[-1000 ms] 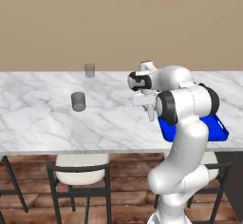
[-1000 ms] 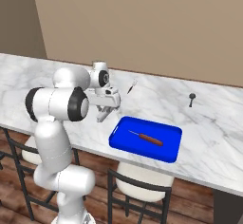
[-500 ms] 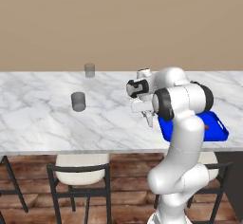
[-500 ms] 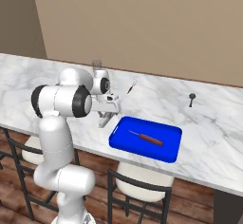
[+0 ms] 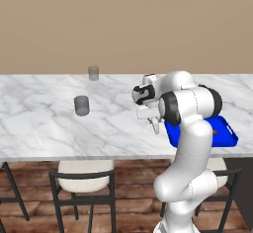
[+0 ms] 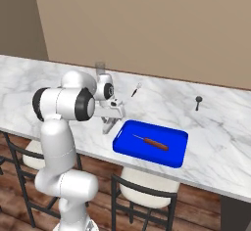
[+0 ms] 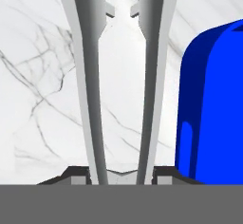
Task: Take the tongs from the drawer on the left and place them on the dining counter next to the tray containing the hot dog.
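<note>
**Hand view gives the clearest look at the tongs**

Hand view shows what the base cams barely catch: the tongs (image 7: pixel 121 76) run straight up the frame from between the two finger tips, both slim silvery arms side by side with their scalloped tips at the top, so the long axis follows the gripper's (image 7: pixel 121 173) own direction. The claw is clenched on the tongs' arms down at the bottom. A rounded corner of the blue tray (image 7: pixel 213 104) sits just beside them on the right, over the white marble dining counter (image 7: pixel 42 76).

Right base view adds the hot dog (image 6: pixel 156 143), a thin reddish piece lying diagonally in the tray (image 6: pixel 128 146), with the gripper (image 6: pixel 109 125) pointing down just off the tray's left edge. Whether the tongs' tips touch the marble, can't tell.

Left base view has the arm blocking most of the tray (image 5: pixel 225 131), but it shows two grey cups (image 5: pixel 81 105) well to the left and cream-seated stools (image 5: pixel 82 170) under the counter edge. A small dark utensil (image 6: pixel 198 101) and a slim light one (image 6: pixel 136 89) lie further back on the counter.
</note>
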